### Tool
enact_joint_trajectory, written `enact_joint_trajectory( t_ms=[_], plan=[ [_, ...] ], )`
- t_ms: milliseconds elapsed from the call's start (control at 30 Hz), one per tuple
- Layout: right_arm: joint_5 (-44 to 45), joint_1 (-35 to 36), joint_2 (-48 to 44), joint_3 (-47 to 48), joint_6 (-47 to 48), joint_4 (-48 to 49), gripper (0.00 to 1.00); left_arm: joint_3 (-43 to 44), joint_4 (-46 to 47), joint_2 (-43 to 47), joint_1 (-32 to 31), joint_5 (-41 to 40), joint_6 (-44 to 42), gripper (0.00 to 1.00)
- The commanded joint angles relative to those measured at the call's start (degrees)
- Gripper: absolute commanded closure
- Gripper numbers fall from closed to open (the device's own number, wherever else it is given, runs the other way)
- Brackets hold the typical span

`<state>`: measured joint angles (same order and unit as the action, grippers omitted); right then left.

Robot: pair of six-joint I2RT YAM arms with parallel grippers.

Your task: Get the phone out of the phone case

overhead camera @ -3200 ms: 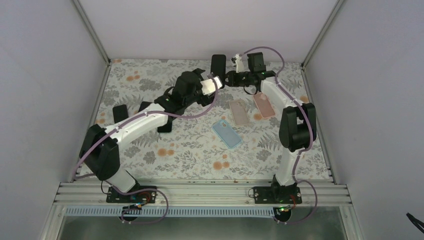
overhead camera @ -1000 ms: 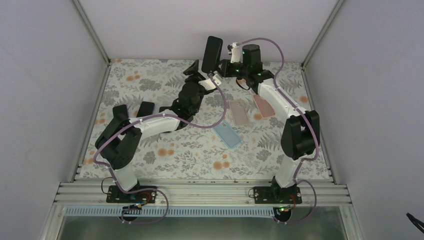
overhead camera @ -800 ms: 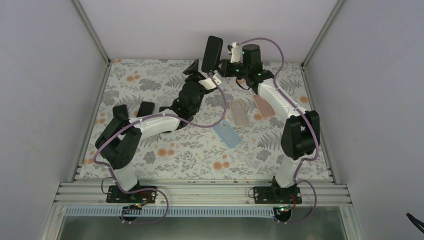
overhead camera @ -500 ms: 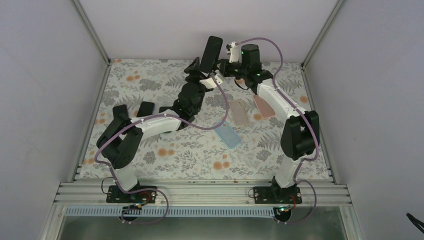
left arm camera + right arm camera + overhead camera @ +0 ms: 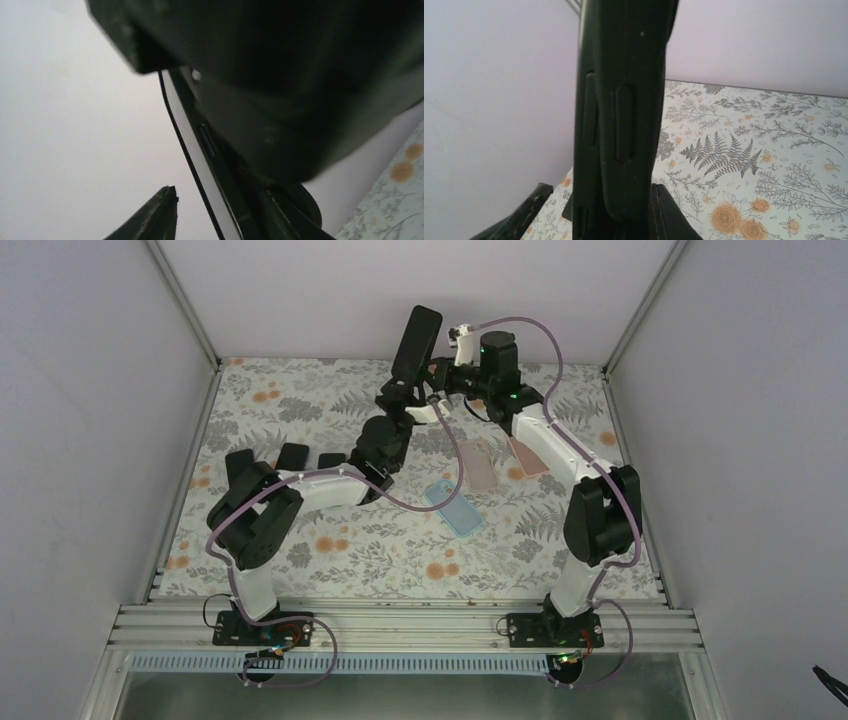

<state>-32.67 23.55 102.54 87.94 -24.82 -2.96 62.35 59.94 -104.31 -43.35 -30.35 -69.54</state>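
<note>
Right tool (image 5: 437,375) clamped on the upright cased phone (image 5: 415,340), left tool (image 5: 402,395) at its lower end, closure impossible to tell; probably second-grasp step, next needing firm pinch for separating.

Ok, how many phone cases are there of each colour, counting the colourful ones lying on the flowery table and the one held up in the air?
Blue see-through phone case: 1
Pale pink-beige phone case: 1
Salmon-orange phone case: 1
Black phone case with the phone inside, held up: 1
Total: 4
</note>
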Motion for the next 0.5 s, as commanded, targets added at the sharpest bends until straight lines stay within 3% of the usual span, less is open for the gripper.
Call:
enact_joint_trajectory(
  t_ms=[0,67,200,333,467],
  plan=[
    [-4.8,2.4,-2.2,-2.7,1.6,-5.9,0.97,3.0,12.0,1.4,2.5,-0.7,-0.6,0.65],
    [-4.5,2.8,-2.1,-2.7,1.9,-5.9,0.97,3.4,12.0,1.1,2.4,-0.9,-0.2,0.77],
    [-3.3,2.7,-1.2,-2.2,2.7,-6.6,0.97,3.5,11.7,1.1,2.3,-1.1,-0.3,0.9],
    [-0.4,2.7,-0.3,-1.0,5.6,-7.7,0.97,2.8,12.0,2.0,2.4,-1.1,-0.6,0.98],
    [7.1,1.7,0.9,0.0,12.8,-8.8,0.97,1.3,11.2,3.8,2.3,-1.3,0.2,0.98]
  ],
)
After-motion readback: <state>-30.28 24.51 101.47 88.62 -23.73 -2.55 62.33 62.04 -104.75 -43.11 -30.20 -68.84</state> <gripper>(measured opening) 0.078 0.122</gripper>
